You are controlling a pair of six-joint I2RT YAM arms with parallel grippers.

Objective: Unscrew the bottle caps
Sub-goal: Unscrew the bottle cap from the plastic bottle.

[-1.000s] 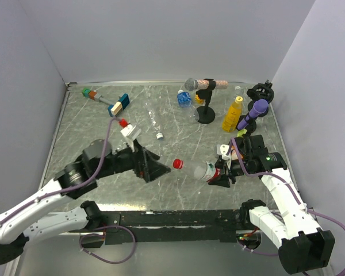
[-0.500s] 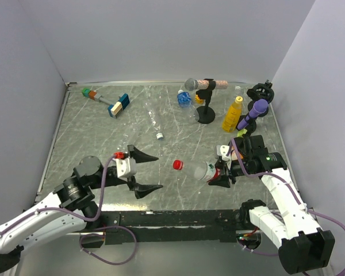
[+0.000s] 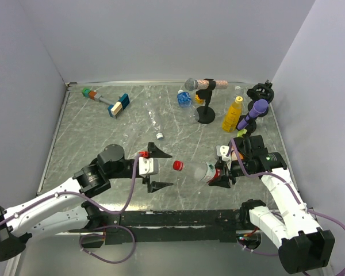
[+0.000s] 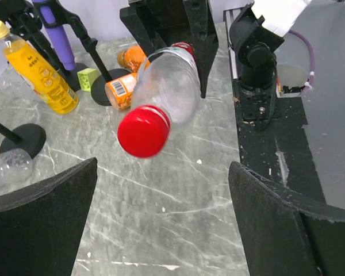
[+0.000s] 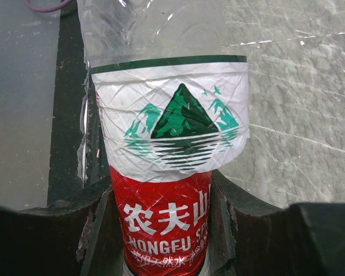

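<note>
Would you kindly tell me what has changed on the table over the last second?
The left gripper, jaws wide open, swung round and advanced rightward, stopping just short of the red cap without touching it. The right gripper stays shut on the clear bottle, held sideways as before. Nothing else moved.

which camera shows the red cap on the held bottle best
Left wrist: the red cap faces it, large and unobstructed. Top external shows it as a small red dot; right wrist shows only the labelled bottle, no cap.
</note>
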